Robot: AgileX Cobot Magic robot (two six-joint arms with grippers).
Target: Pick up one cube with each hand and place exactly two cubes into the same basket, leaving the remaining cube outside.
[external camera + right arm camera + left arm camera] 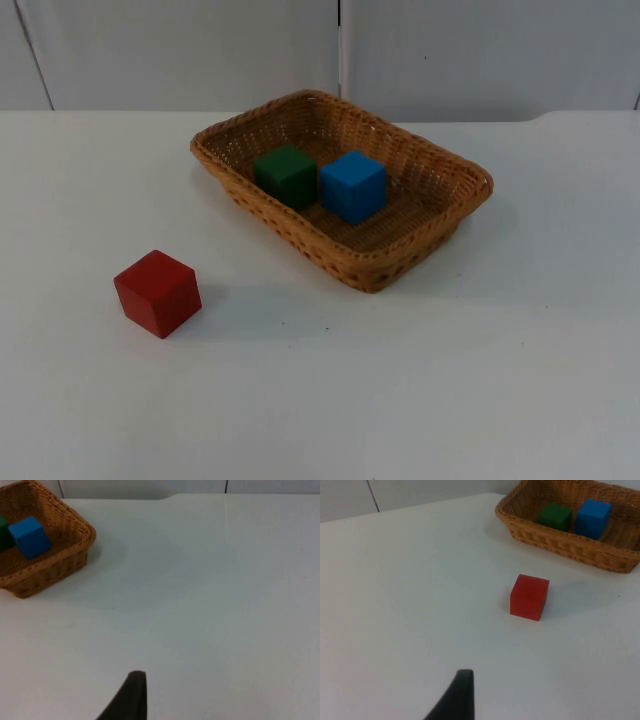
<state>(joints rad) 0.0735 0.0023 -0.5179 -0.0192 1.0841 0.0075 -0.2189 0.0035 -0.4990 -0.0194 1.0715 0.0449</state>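
Cubes are what we are sorting, and going left to right we meet the red cube (157, 293) first, alone on the white table (480, 380), well apart from the wicker basket (420, 262) and resting flat. From the left gripper (455, 700), of which we see one black fingertip low over the table, the red cube lies ahead and slightly to one side, with the basket farther on beyond it; we cannot tell whether this pincer is released or clenched. Next comes the basket itself, holding the green cube (287, 175) and, just beside it and seemingly touching, the blue cube (353, 186), both upright on the woven floor. From the right gripper (127, 700), another single fingertip above bare table, the basket sits ahead and off to the side with the blue cube inside; again we cannot tell its state. We judge the count already met: two cubes in one basket, one outside. Doing this step well means we keep both arms clear, pull away without brushing the basket rim, and leave the red cube untouched, since nudging it toward the basket would spoil the result.
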